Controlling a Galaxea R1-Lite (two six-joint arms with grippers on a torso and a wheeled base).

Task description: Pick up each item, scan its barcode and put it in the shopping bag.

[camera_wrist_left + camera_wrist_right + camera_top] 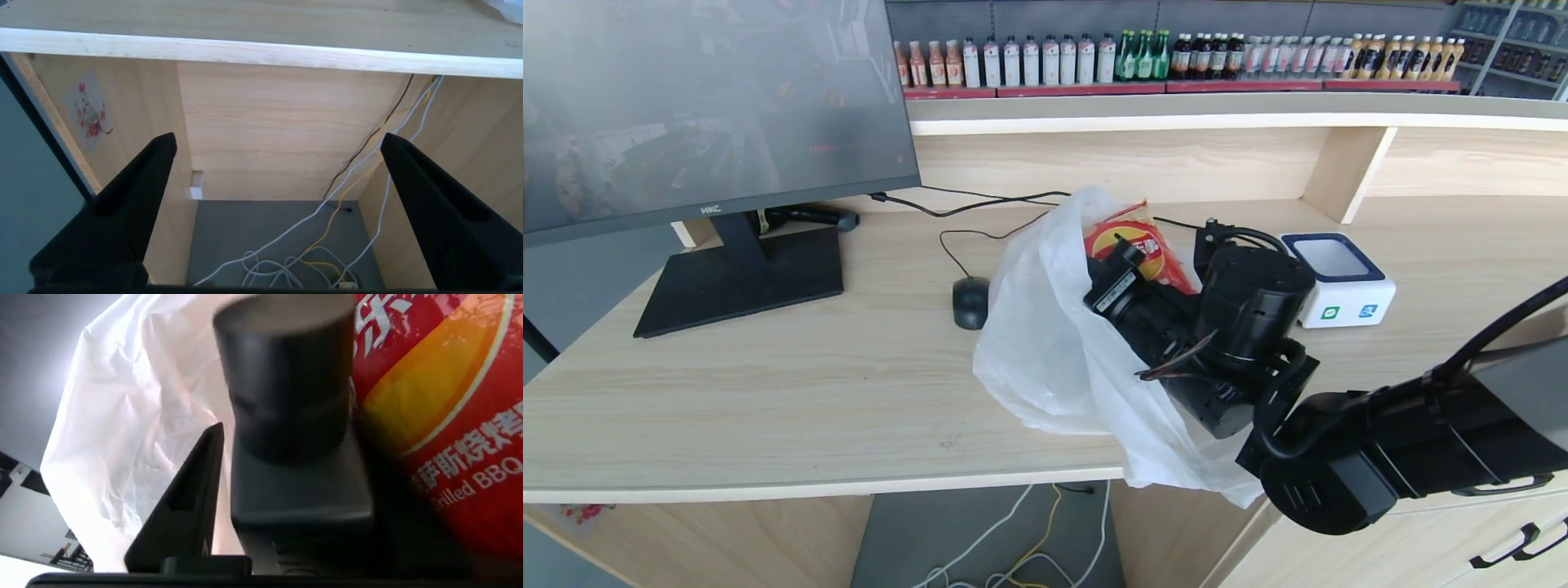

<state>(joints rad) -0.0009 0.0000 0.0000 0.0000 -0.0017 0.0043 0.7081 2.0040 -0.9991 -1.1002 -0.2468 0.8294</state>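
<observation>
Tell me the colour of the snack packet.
The snack packet is red and yellow-orange; right wrist view.

Shopping bag point(1045, 351) half hides the snack packet point(1134, 235).

Short white logo lettering on the lower bezel of the monitor point(711, 106). Large white characters and a line of Latin letters across the red-and-yellow snack packet point(458, 416). Green and blue square icons on the front of the white scanner box point(1343, 306). Labels on the shelf bottles point(1176, 57) too small to read.
</observation>
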